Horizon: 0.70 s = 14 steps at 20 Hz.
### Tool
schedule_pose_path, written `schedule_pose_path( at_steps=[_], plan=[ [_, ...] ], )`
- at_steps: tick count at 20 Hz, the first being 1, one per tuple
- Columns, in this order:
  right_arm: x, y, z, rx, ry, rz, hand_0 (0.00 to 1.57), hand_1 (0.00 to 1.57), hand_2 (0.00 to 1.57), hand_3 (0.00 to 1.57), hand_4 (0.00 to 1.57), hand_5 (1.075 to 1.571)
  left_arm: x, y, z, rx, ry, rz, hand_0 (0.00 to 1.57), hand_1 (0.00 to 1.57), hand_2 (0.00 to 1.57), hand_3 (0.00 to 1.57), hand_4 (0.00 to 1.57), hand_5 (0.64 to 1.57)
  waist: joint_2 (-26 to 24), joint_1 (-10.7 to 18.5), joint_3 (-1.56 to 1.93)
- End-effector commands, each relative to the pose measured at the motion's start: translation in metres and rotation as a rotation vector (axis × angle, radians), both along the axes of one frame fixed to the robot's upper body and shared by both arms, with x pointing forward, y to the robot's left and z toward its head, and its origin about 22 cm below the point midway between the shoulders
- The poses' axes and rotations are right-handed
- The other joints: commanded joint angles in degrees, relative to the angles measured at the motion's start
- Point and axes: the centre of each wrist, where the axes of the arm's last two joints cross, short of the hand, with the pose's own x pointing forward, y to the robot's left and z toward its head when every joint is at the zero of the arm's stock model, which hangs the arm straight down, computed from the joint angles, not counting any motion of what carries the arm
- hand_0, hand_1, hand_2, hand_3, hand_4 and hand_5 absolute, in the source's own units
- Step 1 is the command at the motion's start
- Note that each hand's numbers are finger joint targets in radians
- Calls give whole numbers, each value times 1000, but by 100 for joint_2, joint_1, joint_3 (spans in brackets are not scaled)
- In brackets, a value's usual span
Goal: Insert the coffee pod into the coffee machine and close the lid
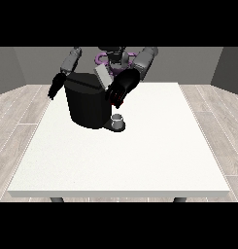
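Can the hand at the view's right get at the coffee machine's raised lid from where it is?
Probably yes: the hand at the view's right hangs beside the lid, nothing visible between them.

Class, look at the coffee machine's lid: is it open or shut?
Open. The grey lid stands tilted up above the black coffee machine, beside the hand at the view's right.

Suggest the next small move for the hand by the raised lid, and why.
Probably move a little towards the coffee machine's opening. The lid stands tilted open above the black coffee machine, and the hand at the view's right is right beside it. No coffee pod can be clearly made out, so whether it is already inserted cannot be told.
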Motion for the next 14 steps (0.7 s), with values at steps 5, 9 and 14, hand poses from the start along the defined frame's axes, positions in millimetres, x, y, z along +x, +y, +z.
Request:
schedule_pose_path(
  at_steps=[5,9,14],
  plan=[
    [-5,-17,-25,41,48,-17,0,0,0,0,90,1571,4,-8,-23,-4,47,32,0,0,362,253,0,1571,-245,147,-12],
    [-8,-25,-37,60,151,-61,0,0,0,0,0,1571,5,-2,-40,-20,127,19,0,0,0,151,0,1571,-820,499,-14],
    [-29,-47,-84,93,256,-140,0,0,0,0,0,1571,4,-31,-112,-46,301,-53,0,0,0,0,0,1571,-1562,1052,-14]
  ],
)
